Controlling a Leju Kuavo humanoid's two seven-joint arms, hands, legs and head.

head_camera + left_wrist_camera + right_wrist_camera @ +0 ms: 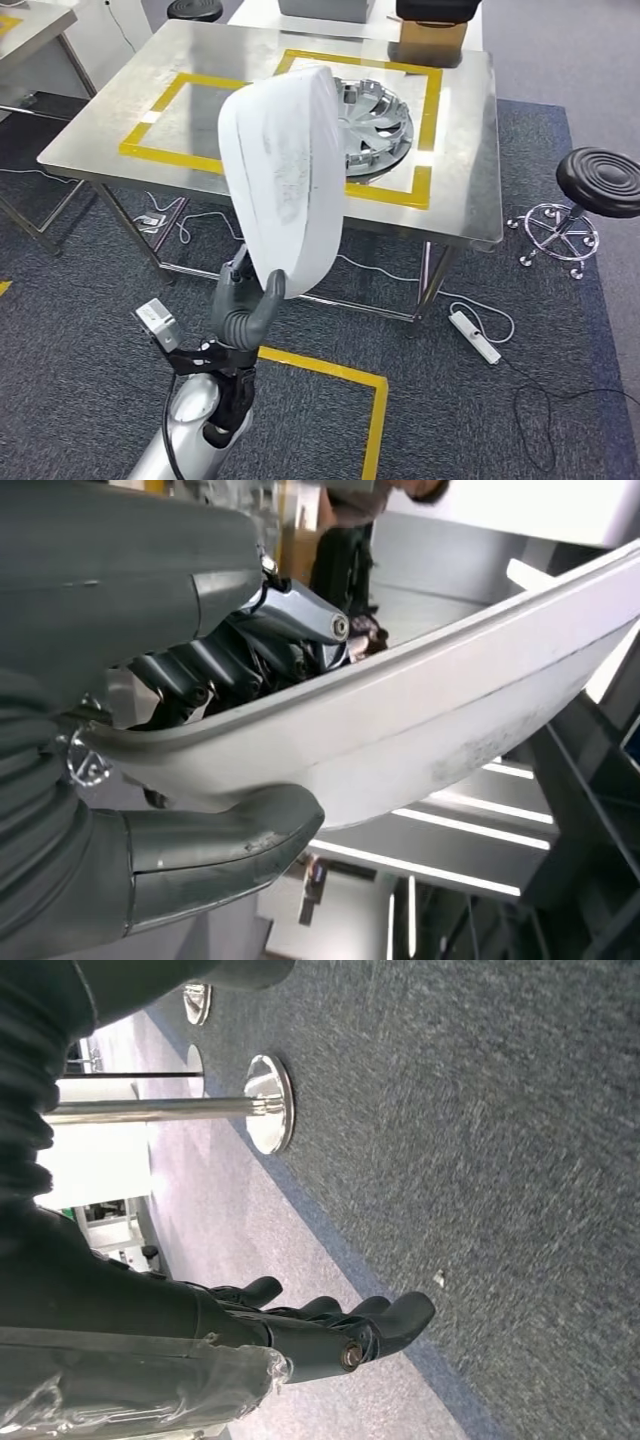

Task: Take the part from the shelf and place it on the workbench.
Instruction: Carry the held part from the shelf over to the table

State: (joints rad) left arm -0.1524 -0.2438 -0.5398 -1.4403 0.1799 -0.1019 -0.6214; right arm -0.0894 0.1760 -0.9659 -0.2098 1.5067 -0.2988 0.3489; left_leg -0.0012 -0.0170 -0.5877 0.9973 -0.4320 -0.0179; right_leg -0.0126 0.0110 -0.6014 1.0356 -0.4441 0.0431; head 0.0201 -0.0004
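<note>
Steel workbench [151,90] ahead, yellow tape squares on top, silver hubcap [373,125] lying on it. White curved part [287,175] raised in front of the bench, clamped by left hand [241,310]. Right hand [332,1325] hangs over carpet, fingers loosely apart, holding nothing.

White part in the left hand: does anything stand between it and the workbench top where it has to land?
Nothing visible blocks the way. The left hand holds the white part up in front of the steel workbench. A silver wheel cover already lies in the right taped square; the left taped square looks bare, though the part hides its right side.
</note>
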